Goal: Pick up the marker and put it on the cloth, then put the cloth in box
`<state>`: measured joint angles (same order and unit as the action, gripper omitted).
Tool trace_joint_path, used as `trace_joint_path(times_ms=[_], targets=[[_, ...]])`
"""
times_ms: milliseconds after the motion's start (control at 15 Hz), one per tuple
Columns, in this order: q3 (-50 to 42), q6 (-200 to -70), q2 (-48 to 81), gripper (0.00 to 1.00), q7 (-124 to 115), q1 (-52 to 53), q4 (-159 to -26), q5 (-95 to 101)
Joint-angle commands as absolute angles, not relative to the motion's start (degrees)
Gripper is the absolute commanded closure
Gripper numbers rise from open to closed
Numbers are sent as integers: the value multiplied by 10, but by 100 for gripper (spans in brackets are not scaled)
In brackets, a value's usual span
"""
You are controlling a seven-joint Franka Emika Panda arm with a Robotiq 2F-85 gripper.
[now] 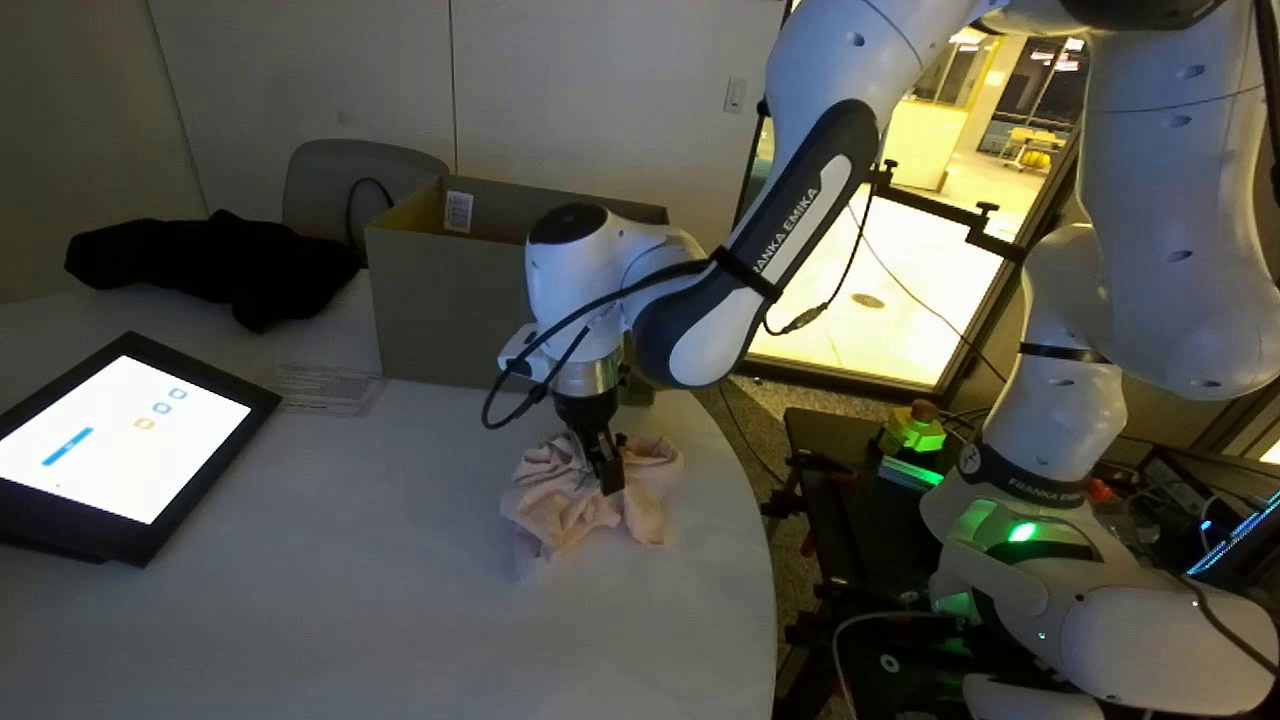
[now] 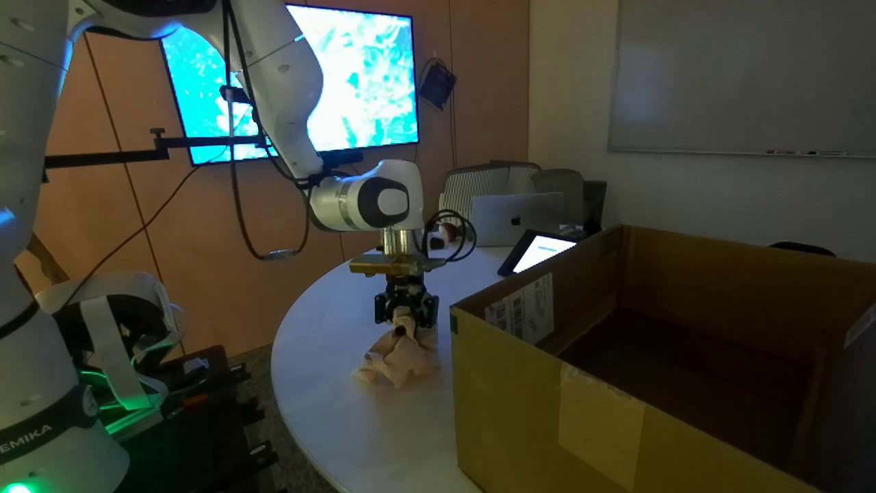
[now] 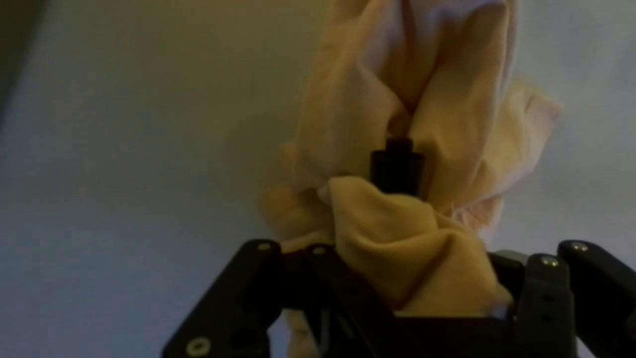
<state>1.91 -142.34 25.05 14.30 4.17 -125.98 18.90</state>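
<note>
The pale pink cloth (image 1: 560,515) lies rumpled on the round table; it also shows in an exterior view (image 2: 397,366) and the wrist view (image 3: 357,99). The marker (image 3: 397,171) shows only its dark end from under a cloth fold; a dark end also shows in an exterior view (image 2: 399,331). The rest of it is hidden. My gripper (image 1: 603,478) is low at the cloth, its fingers closed, with bunched cloth rising between them, as seen in an exterior view (image 2: 405,322) and the wrist view (image 3: 422,278). The brown cardboard box (image 2: 520,411) stands beside the cloth, also here (image 1: 450,300).
A tablet (image 1: 120,430) with a lit screen and a black fabric bundle (image 1: 210,260) are on the table (image 1: 400,600). A clear flat item (image 1: 325,388) lies near the box. A laptop (image 2: 520,216) stands at the far side. The table's round edge is close to the cloth.
</note>
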Motion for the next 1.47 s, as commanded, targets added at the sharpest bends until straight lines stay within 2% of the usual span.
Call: trace_joint_path(times_ms=[0, 667, 1400], targets=[[12, -1402, 189, 86, 124, 47, -1274, 200], [-32, -1433, 130, 86, -59, 45, -1250, 208], [-66, -1403, -29, 88, -228, -14, -1213, 197]])
